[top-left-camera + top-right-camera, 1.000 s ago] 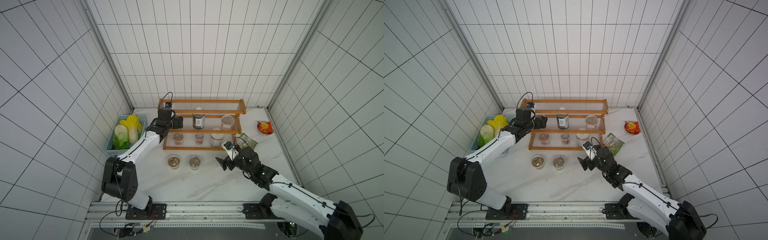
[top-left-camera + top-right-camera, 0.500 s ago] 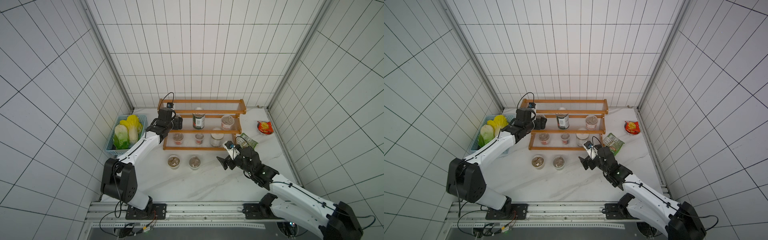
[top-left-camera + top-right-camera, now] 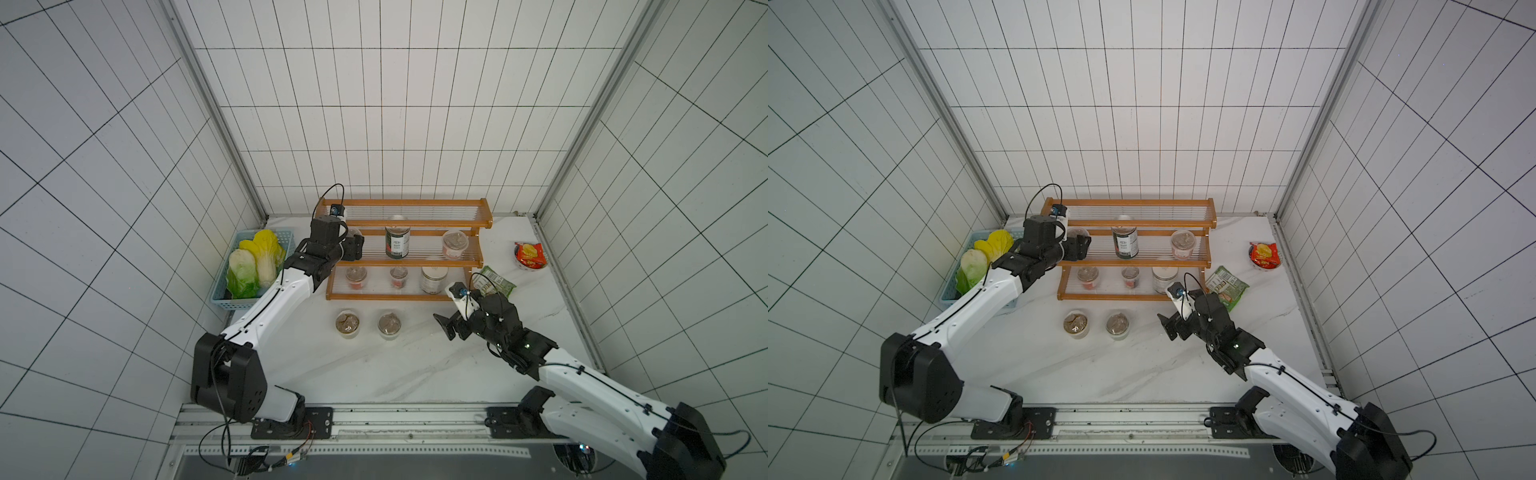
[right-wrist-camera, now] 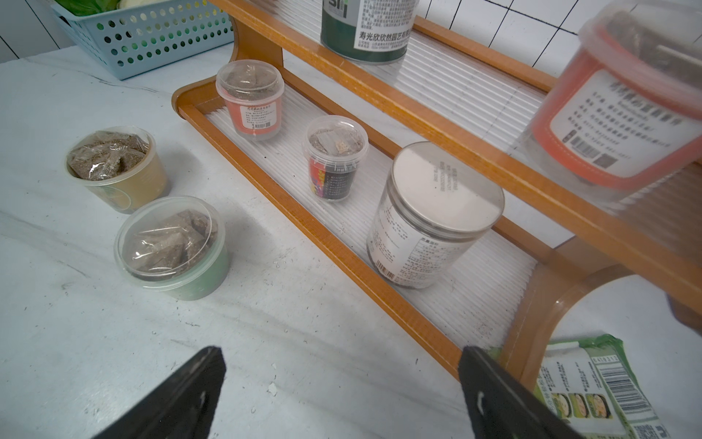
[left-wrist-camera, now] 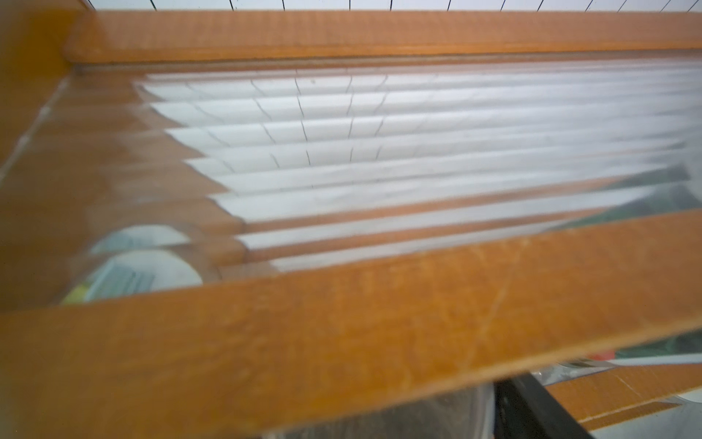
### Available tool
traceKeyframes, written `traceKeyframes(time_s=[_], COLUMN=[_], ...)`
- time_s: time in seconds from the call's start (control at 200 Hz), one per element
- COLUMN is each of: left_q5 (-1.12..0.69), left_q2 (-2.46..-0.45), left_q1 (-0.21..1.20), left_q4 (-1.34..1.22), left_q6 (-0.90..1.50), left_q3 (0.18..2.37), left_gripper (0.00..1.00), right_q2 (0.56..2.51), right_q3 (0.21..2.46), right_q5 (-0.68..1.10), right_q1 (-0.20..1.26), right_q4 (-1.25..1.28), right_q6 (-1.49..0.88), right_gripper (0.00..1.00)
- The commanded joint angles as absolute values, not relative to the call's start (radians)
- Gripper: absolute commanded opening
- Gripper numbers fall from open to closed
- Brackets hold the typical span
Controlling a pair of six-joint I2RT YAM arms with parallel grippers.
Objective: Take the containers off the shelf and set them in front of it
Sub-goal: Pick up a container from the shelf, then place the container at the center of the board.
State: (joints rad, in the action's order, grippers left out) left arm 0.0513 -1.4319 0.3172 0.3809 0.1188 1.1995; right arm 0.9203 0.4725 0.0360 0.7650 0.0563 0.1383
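The shelf [image 3: 403,203] holds a dark green can [image 3: 397,243] and a red cup [image 3: 455,245] on its middle tier. A red cup [image 4: 250,102], a small dark cup [image 4: 334,159] and a white-lidded jar [image 4: 433,213] stand on the bottom tier. Two cups [image 3: 347,324] [image 3: 389,324] stand on the table in front. My left gripper [image 3: 354,246] straddles a clear cup [image 3: 1077,233] at the middle tier's left end. One finger [image 5: 532,410] lies against the cup's wall; a wooden rail hides the other. My right gripper [image 4: 342,353] hangs open over the table before the jar.
A light blue basket [image 3: 232,299] of cabbages sits left of the shelf, under my left arm. A green packet [image 3: 492,282] lies by the shelf's right foot, close to my right gripper. A red packet [image 3: 530,255] rests on a dish at the far right.
The left gripper's jaws have narrowed around the cup at the left end of the middle tier. The right gripper has barely moved, still open.
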Motion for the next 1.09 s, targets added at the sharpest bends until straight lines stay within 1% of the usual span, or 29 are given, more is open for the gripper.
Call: traceKeyframes(time_s=[0.0, 0.215, 0.315, 0.395, 0.555, 0.7, 0.855, 0.975, 1.09], left_q5=[0.019, 0.031, 0.058, 0.095, 0.203, 0.281, 0.322, 0.302, 0.287], left_q2=[-1.375, -1.224, -1.153, -1.101, -1.03, -1.049, -1.129, -1.225, -1.313], left_q1=[0.33, 0.396, 0.457, 0.534, 0.742, 0.913, 1.047, 1.078, 1.089], left_q4=[0.414, 0.471, 0.517, 0.552, 0.571, 0.557, 0.494, 0.475, 0.401], left_q6=[0.117, 0.173, 0.202, 0.232, 0.327, 0.392, 0.428, 0.446, 0.425], left_q3=[1.182, 1.091, 1.061, 1.033, 0.973, 0.948, 0.938, 0.968, 0.975], left_gripper=[0.79, 0.79, 0.79, 0.79, 0.78, 0.79, 0.79, 0.78, 0.78], right_q2=[0.925, 0.927, 0.917, 0.898, 0.855, 0.796, 0.713, 0.66, 0.635], right_q3=[0.5, 0.535, 0.557, 0.58, 0.616, 0.625, 0.623, 0.612, 0.609], right_q5=[0.018, 0.018, 0.007, -0.011, -0.088, -0.159, -0.192, -0.189, -0.181], right_q1=[0.756, 0.755, 0.755, 0.755, 0.751, 0.7, 0.629, 0.589, 0.563], right_q4=[0.046, 0.027, 0.01, -0.014, -0.093, -0.157, -0.234, -0.279, -0.308], right_q6=[0.132, 0.126, 0.117, 0.108, 0.078, 0.038, -0.018, -0.037, -0.039], right_gripper=[0.99, 0.99, 0.99, 0.99, 0.99, 0.99, 0.99, 0.99, 0.99])
